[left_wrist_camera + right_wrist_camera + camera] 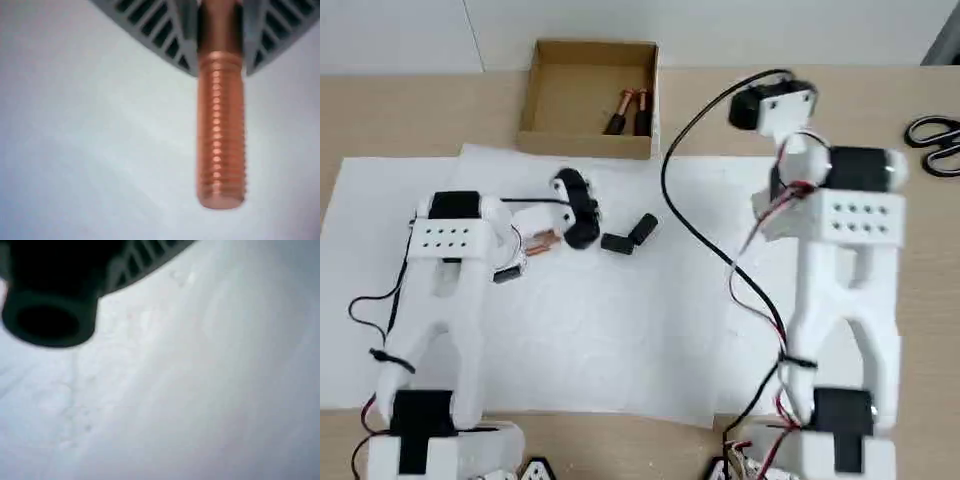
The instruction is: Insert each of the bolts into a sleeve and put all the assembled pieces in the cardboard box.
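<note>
A copper bolt [220, 130] sticks out from between the grey fingers [155, 30] of my left gripper [220, 45], which is shut on its upper shank just above the white paper. From above, that gripper [535, 243] and its bolt [544, 241] sit left of two loose black sleeves [618, 243] [643, 228]. My right gripper [65, 270] is shut on another black sleeve [48, 320], whose hollow end faces the camera over the paper. The cardboard box [545, 95] at the back holds two assembled pieces [620, 111] [642, 110].
White paper [620, 340] covers the middle of the wooden table. The right arm [845, 215] stands over the paper's right edge, trailing a black cable [670, 190]. Scissors [935, 140] lie at the far right.
</note>
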Motion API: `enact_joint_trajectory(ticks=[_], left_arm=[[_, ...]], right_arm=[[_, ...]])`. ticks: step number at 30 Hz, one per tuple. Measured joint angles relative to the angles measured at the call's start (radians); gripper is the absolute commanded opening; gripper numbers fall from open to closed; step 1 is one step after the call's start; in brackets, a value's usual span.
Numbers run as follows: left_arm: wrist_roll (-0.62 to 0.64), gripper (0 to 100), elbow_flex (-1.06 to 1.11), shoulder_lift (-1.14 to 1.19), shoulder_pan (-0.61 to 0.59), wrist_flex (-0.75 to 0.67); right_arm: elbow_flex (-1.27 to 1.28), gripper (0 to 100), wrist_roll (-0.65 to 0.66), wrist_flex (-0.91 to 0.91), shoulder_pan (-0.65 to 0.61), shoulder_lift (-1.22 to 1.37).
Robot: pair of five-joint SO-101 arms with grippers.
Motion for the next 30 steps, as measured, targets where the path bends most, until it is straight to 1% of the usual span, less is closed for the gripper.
enact_joint_trajectory(ticks=[3,8,13,18,24,30], left_arm=[[-0.087,1,0.0,0.029,0.003,0.038],[-0.121,1,0.0,0.084,0.003,0.044],[-0.123,1,0.0,0.172,0.006,0.04],[-0.123,1,-0.002,0.245,0.015,-0.052],[-0.123,9,-0.06,0.285,0.031,-0.103],[-0.107,12,-0.107,0.285,0.04,-0.117]], right_arm=[[0.0,0.4,0.0,0.0,0.026,-0.058],[0.0,0.4,0.0,0.0,0.043,-0.104],[0.0,0.4,-0.017,0.0,0.043,-0.109],[0.0,0.4,-0.049,0.0,0.043,-0.109],[0.0,0.4,-0.049,0.0,0.043,-0.109],[0.0,0.4,-0.049,0.0,0.043,-0.109]])
